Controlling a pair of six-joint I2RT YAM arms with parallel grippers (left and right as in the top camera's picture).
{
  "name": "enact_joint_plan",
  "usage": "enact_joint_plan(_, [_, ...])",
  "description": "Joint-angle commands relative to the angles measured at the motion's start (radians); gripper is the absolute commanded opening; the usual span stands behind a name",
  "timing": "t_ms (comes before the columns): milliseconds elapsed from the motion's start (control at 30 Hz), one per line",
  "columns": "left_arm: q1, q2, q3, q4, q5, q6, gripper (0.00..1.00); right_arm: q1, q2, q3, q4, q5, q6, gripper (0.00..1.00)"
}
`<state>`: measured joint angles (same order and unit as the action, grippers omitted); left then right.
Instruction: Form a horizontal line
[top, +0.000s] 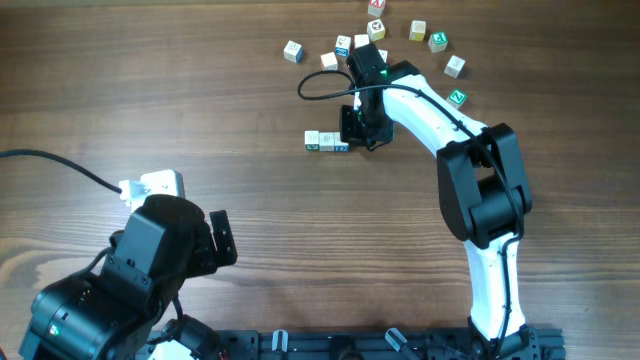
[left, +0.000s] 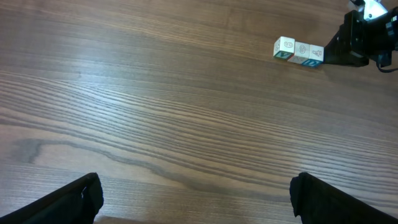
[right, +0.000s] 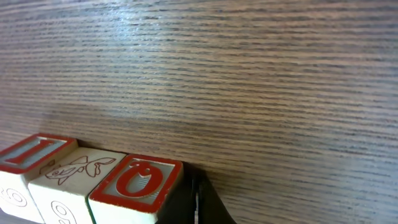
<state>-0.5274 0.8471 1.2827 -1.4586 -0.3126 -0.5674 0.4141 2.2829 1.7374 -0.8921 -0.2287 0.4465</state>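
The horizontal line (top: 327, 141) of three cubes lies on the worktop (top: 200, 90). The right tool (top: 352, 130) is closed narrow and empty, just beside the line's right end. The left tool (left: 196, 196) stands wide and holds nothing.

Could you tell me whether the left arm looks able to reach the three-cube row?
Probably yes: bare wood lies between the open left gripper and the row; the shut right gripper crowds only its right end.

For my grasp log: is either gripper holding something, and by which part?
Nothing is held. The right gripper, shut, sits beside the horizontal line; the left gripper is open.
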Motion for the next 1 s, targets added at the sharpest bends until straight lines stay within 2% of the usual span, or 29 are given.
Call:
enact_joint_plan(0, [0.006,-0.002,-0.004,0.002,0.005,-0.017,1.00,0.002,0.019,-0.018,-0.002,-0.005,0.056,0.05])
enact_joint_plan(233, [0.006,-0.002,-0.004,0.002,0.005,-0.017,1.00,0.002,0.019,-0.017,-0.019,0.055,0.088,0.05])
enact_joint_plan(400, [0.006,-0.002,-0.004,0.003,0.005,-0.017,1.00,0.005,0.019,-0.017,-0.030,-0.011,0.093,0.05])
enact_joint_plan(567, [0.006,-0.002,-0.004,0.002,0.005,-0.017,1.00,0.005,0.019,-0.017,-0.056,-0.017,0.167,0.04])
enact_joint_plan(733, [0.006,-0.002,-0.004,0.003,0.005,-0.017,1.00,0.005,0.019,-0.017,-0.038,-0.088,0.167,0.05])
enact_joint_plan(967, [0.006,-0.002,-0.004,0.003,0.005,-0.017,1.00,0.004,0.019,-0.017,-0.039,-0.090,0.185,0.05])
